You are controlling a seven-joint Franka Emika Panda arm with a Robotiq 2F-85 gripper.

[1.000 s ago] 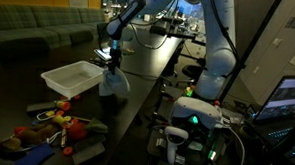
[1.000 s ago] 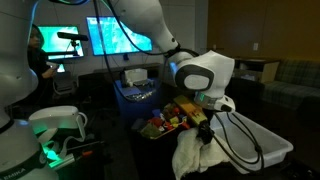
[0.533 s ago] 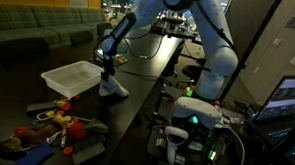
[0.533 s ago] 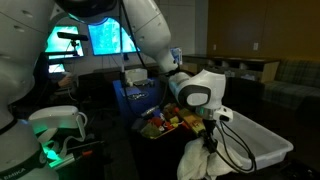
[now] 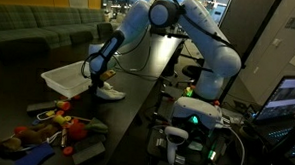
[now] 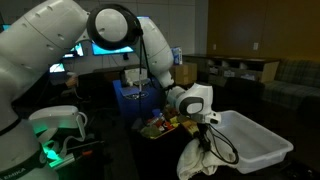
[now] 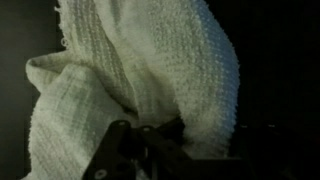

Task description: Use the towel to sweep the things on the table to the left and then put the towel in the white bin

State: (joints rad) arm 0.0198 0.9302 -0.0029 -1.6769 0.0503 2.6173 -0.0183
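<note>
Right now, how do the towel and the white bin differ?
The towel is soft and crumpled into a bunch; the white bin is rigid, rectangular and open-topped. The towel hangs from the gripper; the bin stands free beside it, with nothing gripping it. The bunched towel looks smaller than the bin. Both are white.

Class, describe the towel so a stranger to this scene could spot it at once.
Find the long dark table. Beside its white bin, under the gripper, is the towel. It is the only pale, bunched cloth; neighbouring toys are colourful.
</note>
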